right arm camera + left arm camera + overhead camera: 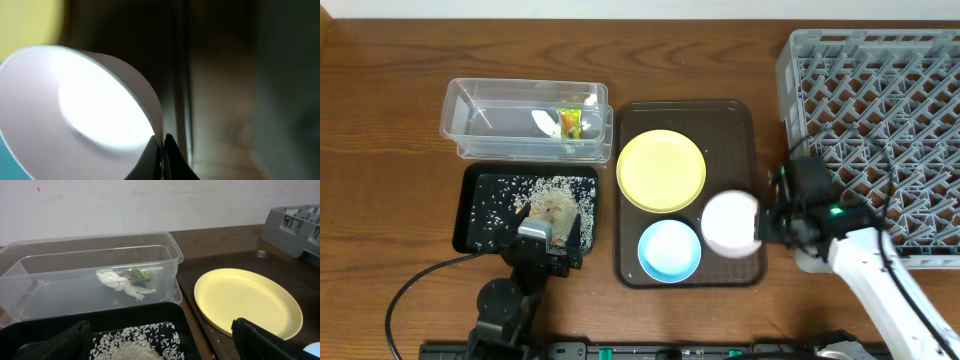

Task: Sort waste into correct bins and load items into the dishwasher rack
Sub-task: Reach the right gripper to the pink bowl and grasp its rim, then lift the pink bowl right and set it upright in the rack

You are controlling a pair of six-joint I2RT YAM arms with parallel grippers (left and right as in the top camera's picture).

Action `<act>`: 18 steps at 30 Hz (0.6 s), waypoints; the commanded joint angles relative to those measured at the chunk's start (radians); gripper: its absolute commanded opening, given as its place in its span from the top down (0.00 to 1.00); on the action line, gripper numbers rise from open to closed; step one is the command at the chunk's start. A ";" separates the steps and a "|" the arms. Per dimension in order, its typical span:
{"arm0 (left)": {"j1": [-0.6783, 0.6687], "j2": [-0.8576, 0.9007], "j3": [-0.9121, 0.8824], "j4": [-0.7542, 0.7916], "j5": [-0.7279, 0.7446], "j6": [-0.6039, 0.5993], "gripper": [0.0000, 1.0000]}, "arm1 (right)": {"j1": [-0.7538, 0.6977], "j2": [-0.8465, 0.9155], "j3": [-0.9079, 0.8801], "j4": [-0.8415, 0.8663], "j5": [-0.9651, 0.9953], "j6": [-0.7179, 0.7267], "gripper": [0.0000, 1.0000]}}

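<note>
Pink bowl: tilted, with its rim pinched in the right arm's fingers. It sits over the near right corner of the brown serving tray.
Right gripper: fingers drawn narrow, one on each side of the bowl's thin wall.
Left gripper: fingers spread wide and holding nothing, over the near edge of the black tray.
Black tray contents: loose rice grains are scattered around a brownish food lump.
Clear tub: behind the black tray. It holds the snack wrapper and white paper scraps, which lie touching.
Yellow plate: flat on the serving tray's far half.
Light-blue bowl: upright on the tray's near half, just beside the pink bowl.
Dishwasher rack: at the table's right, next to the serving tray.
</note>
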 commanded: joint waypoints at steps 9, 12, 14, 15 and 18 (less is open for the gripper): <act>0.004 -0.007 -0.027 -0.009 -0.016 0.017 0.09 | 0.011 -0.123 0.259 -0.158 0.871 0.156 0.99; 0.004 -0.007 -0.027 -0.009 -0.016 0.017 0.09 | 0.002 -0.109 0.253 -0.168 1.038 0.236 0.99; 0.004 -0.007 -0.027 -0.009 -0.016 0.017 0.09 | -0.011 -0.087 0.253 -0.163 1.102 0.250 0.99; 0.004 -0.007 -0.027 -0.009 -0.016 0.017 0.09 | -0.018 -0.075 0.253 -0.160 1.125 0.250 0.99; 0.004 -0.007 -0.027 -0.009 -0.016 0.017 0.09 | -0.043 -0.022 0.253 -0.139 1.175 0.249 0.99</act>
